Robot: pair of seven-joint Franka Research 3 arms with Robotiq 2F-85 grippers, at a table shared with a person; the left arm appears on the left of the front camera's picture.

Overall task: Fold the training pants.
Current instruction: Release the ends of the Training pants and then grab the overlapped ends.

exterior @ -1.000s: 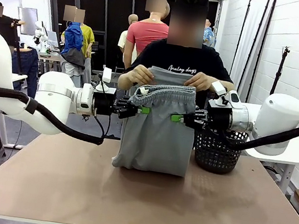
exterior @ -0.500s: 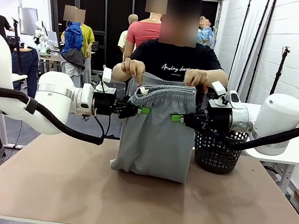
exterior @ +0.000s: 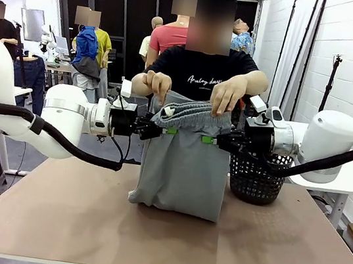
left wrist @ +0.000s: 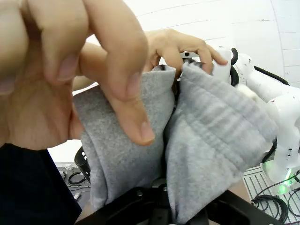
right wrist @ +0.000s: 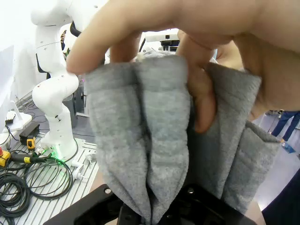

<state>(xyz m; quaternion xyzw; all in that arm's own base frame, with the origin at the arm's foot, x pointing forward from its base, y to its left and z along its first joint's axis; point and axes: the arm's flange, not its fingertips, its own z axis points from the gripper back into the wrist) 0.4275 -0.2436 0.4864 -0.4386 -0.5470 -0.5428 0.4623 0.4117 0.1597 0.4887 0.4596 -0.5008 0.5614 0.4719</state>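
Note:
The light grey training pants (exterior: 182, 173) hang upright over the table's far half, their lower fold resting on the tabletop. My left gripper (exterior: 169, 129) is shut on the pants' left side just below the waistband. My right gripper (exterior: 208, 139) is shut on the right side at the same height. The person's hands (exterior: 225, 94) pinch the gathered waistband and bend it down and forward over my fingers. In the left wrist view the grey fabric (left wrist: 206, 140) sits between my fingers under a big hand (left wrist: 70, 70). The right wrist view shows bunched fabric (right wrist: 154, 140) held by fingers (right wrist: 201, 98).
A black mesh basket (exterior: 257, 178) stands on the table's right far side, close behind my right gripper. The brown tabletop (exterior: 161, 236) is bare in its near half. The person stands at the far edge, right behind the pants.
The person has let the back layer down a little, then tipped the gathered waistband forward and down. Both grippers have stayed in place, still clamped on the pants.

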